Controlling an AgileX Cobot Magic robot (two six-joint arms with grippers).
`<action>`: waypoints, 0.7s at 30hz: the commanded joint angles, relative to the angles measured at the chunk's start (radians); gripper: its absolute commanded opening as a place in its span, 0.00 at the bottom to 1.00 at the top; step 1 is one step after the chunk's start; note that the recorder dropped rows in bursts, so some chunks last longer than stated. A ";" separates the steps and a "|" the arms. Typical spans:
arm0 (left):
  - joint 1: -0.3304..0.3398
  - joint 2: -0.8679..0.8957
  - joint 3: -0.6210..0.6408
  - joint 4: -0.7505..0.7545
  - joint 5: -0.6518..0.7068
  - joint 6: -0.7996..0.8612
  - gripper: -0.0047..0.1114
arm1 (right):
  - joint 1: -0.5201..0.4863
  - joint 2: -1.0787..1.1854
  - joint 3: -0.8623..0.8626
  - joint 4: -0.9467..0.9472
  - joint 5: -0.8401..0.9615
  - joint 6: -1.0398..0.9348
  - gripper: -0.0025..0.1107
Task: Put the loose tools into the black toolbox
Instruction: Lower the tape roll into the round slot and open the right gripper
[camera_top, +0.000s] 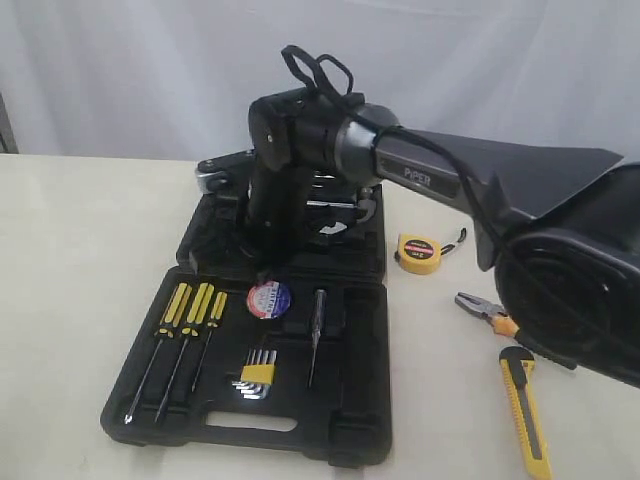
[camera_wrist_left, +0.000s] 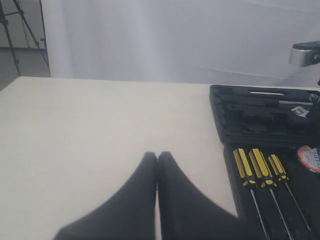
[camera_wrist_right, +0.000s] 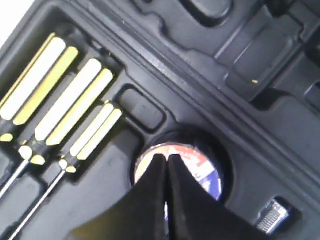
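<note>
Right wrist view: my right fingers (camera_wrist_right: 147, 200) sit pinched together over the tape roll (camera_wrist_right: 202, 167) in the toolbox (camera_wrist_right: 280, 125), left fingers (camera_wrist_left: 137, 200) closed above the worktop (camera_wrist_left: 100, 125).

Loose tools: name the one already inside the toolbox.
The dark tape roll, seated in the toolbox beside the screwdrivers; the tape measure, pliers and utility knife lie on the table.

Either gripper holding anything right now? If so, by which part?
Nothing held, as far as shows. The left gripper is shut over the table; right gripper is shut, tips over the tape roll seated in the toolbox.
</note>
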 joint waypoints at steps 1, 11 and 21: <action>-0.002 -0.003 0.002 -0.002 0.000 -0.001 0.04 | -0.004 0.013 -0.005 -0.034 -0.023 -0.010 0.02; -0.002 -0.003 0.002 -0.002 0.000 -0.001 0.04 | -0.004 0.067 -0.005 -0.037 -0.041 -0.013 0.02; -0.002 -0.003 0.002 -0.002 0.000 -0.001 0.04 | -0.004 -0.066 -0.005 -0.051 -0.009 -0.013 0.02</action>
